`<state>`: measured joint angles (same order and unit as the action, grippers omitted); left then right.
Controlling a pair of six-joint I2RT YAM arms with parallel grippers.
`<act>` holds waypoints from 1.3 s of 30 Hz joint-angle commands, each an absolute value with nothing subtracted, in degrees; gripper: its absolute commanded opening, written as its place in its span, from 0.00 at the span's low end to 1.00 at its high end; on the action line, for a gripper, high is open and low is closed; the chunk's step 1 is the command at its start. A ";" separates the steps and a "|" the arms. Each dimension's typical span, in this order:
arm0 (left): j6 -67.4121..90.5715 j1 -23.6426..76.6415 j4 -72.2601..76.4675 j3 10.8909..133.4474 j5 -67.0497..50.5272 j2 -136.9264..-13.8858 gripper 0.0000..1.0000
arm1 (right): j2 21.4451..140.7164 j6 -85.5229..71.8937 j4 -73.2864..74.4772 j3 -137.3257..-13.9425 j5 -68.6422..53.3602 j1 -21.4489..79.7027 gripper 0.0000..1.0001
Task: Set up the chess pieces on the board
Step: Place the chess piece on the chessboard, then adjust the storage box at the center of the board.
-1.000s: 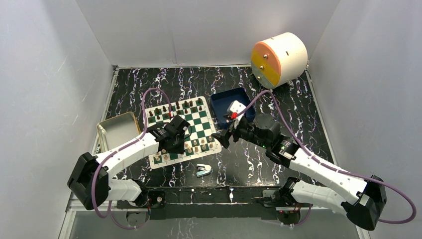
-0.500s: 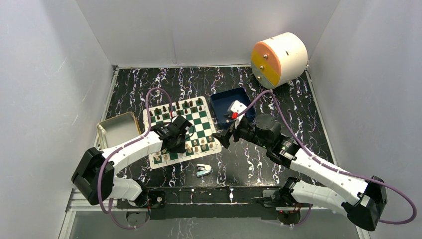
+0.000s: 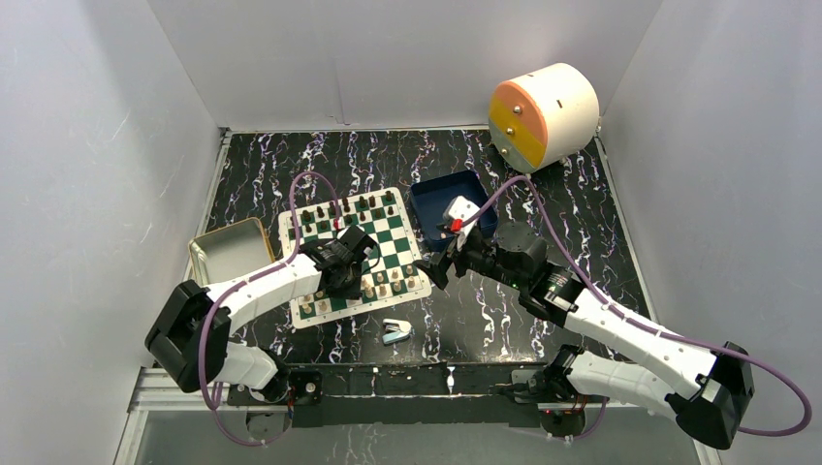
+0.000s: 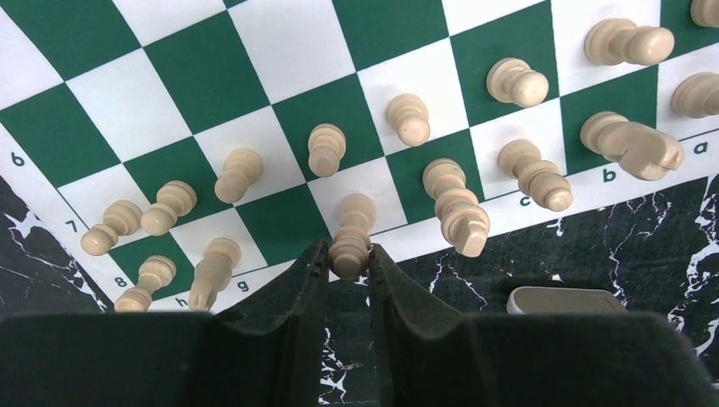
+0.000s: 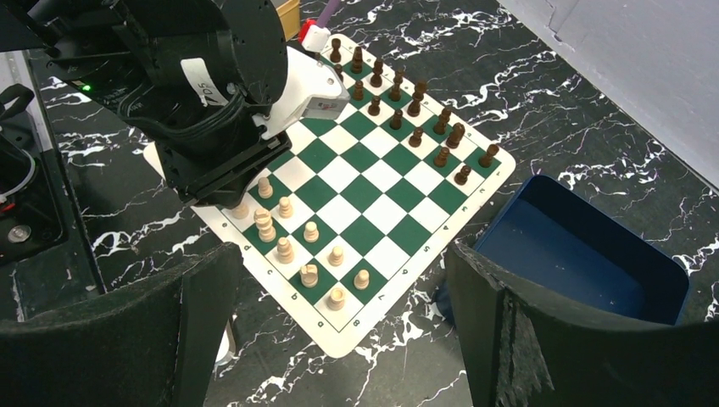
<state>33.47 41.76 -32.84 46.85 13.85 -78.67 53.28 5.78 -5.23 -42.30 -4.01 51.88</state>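
Observation:
The green and white board (image 3: 388,237) lies left of centre and also shows in the right wrist view (image 5: 365,182). Dark pieces (image 5: 398,93) stand in two rows along its far side. Tan pieces (image 5: 288,229) stand in two rows along its near side. My left gripper (image 4: 348,259) is over the board's near edge (image 3: 349,266). It is shut on the head of a tan piece (image 4: 350,246) that stands on the edge row. My right gripper (image 5: 339,331) is open and empty, just off the board's right corner (image 3: 431,266).
A dark blue tray (image 3: 431,199) sits right of the board. A light-blue stapler-like object (image 3: 395,331) lies near the front edge. A metal tin (image 3: 228,250) is left of the board. A big white cylinder (image 3: 543,114) stands at back right.
My left gripper has shifted a little to the right over the tan rows. The right arm has not moved.

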 commanded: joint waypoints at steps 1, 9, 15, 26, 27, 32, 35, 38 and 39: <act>33.14 41.98 -33.14 46.91 15.48 -78.97 0.24 | 52.57 5.45 -6.24 -43.13 -3.60 51.93 0.99; 33.54 41.99 -33.63 48.62 13.27 -77.82 0.36 | 53.49 5.05 -6.58 -42.89 -3.50 51.89 0.99; 33.34 41.93 -36.53 52.97 12.99 -74.22 0.41 | 54.84 2.75 -6.58 -43.59 -2.97 51.94 0.99; 28.20 42.01 -35.74 62.18 11.21 -66.84 0.50 | 59.36 -5.18 -2.10 -49.72 7.85 51.85 0.99; 27.41 41.97 -35.14 62.14 11.06 -66.09 0.52 | 60.15 -5.12 -1.61 -50.48 9.00 51.80 0.99; 23.06 41.93 -31.90 60.79 10.71 -62.77 0.57 | 65.19 -1.53 2.49 -55.07 11.61 49.54 0.99; 19.07 41.99 -29.03 58.41 9.62 -60.93 0.58 | 68.72 1.16 3.58 -57.09 6.92 45.35 0.97; 15.02 42.00 -26.57 55.32 8.65 -59.28 0.57 | 72.85 3.83 4.95 -58.98 2.82 40.52 0.91; 13.60 41.95 -26.07 54.49 8.21 -58.79 0.57 | 74.19 6.03 5.43 -59.41 1.01 38.87 0.87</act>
<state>20.67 41.76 -29.32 57.65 9.87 -61.34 70.59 0.23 3.88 -55.46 6.20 43.83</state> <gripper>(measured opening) 0.575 0.917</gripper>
